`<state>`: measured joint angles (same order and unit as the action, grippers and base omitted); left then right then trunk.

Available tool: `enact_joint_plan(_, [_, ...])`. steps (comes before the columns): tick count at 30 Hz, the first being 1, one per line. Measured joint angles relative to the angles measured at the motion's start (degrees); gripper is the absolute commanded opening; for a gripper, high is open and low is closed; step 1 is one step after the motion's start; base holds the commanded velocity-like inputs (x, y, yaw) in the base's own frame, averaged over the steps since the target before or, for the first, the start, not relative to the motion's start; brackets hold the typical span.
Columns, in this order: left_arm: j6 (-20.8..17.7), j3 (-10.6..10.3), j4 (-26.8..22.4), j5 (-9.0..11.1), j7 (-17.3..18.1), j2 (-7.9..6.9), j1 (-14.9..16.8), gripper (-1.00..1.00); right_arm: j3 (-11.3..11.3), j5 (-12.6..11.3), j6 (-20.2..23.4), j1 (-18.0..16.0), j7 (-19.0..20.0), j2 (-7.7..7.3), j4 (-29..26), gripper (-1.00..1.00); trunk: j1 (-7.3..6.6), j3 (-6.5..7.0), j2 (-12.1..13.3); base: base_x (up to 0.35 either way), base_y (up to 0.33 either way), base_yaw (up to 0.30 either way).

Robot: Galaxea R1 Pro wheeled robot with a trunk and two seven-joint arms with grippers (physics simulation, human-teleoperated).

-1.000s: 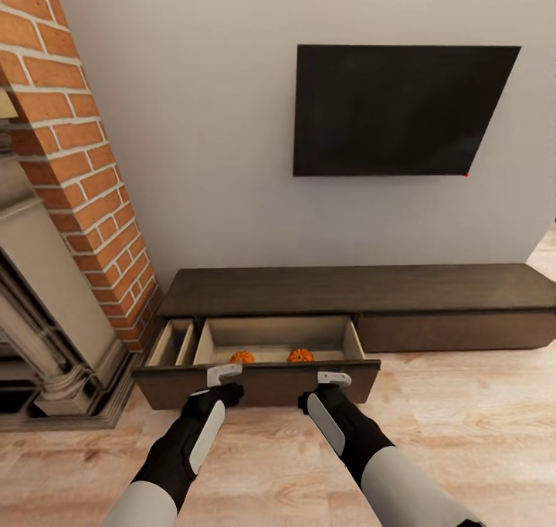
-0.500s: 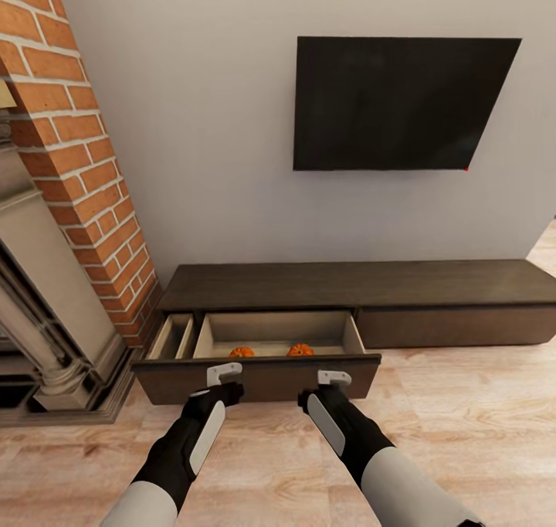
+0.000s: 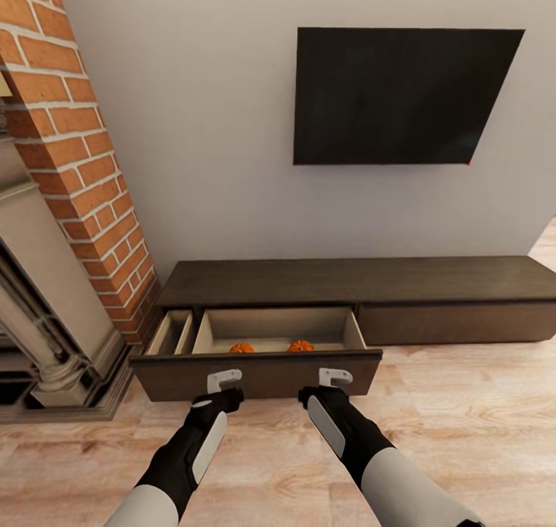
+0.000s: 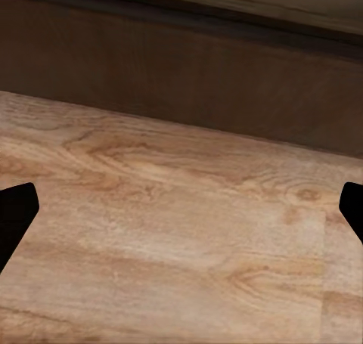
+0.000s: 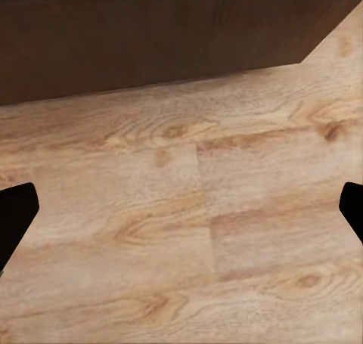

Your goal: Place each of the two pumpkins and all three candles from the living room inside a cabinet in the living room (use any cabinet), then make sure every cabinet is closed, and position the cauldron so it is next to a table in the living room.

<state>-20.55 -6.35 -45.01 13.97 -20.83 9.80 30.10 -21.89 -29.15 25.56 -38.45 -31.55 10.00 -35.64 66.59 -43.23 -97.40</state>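
A long, low dark-brown cabinet (image 3: pixel 432 281) is seen against a pale wall, beneath a dark wall-mounted screen (image 3: pixel 398 94), with a brick column (image 3: pixel 73 156) and a grey fireplace surround (image 3: pixel 38 280) at its left end. The cabinet's left drawer (image 3: pixel 255 372) is pulled out over the wooden floor (image 3: pixel 479 419), and its pale beige interior is exposed. Two orange pumpkins (image 3: pixel 241 348) (image 3: pixel 300 346) are seen side by side but apart on the drawer floor, close behind the drawer front; a narrow side compartment lies to their left. The left tool (image 3: pixel 224 377) and the right tool (image 3: pixel 335 375) are held against or just before the drawer's dark front panel, one toward each side of its middle; actual contact cannot be determined. In each wrist view the dark fingertips (image 4: pixel 15 215) (image 5: pixel 15 215) are seen at opposite edges, so both tools are spread wide with nothing between them, above floorboards and facing the dark panel.
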Motion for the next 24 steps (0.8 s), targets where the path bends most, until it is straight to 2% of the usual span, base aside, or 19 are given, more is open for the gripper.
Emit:
enact_joint_plan(5, [0.7, -0.1, 0.1, -0.1, 0.1, 0.0, 0.0, 1.0, 0.0, -0.1, -1.9, 0.0, 0.0, 0.0, 0.0, 1.0, 1.1, -0.9, -2.0, 0.0, 0.0, 0.0])
enact_joint_plan(15, [2.2, -0.4, 0.2, -0.2, 0.1, 0.0, 0.0, 1.0, -0.2, 0.0, -2.8, 0.0, 0.0, 0.0, 0.1, 1.0, 3.3, -2.69, -6.0, 0.0, 0.0, 0.0])
enact_joint_plan(20, [3.6, -0.4, 0.3, -0.1, 0.2, 0.0, 0.0, 1.0, -0.3, 0.2, -6.6, 0.0, 0.0, 0.0, 2.5, 1.0, 4.4, -3.59, -8.0, 0.0, 0.0, 0.0])
enact_joint_plan(24, [5.1, -0.4, 0.4, -0.1, 0.3, -0.03, 0.0, 1.0, -1.6, 2.4, -10.5, 0.0, 1.8, 0.0, 4.8, 1.0, 5.27, -4.31, -9.6, 0.0, 0.0, 0.0])
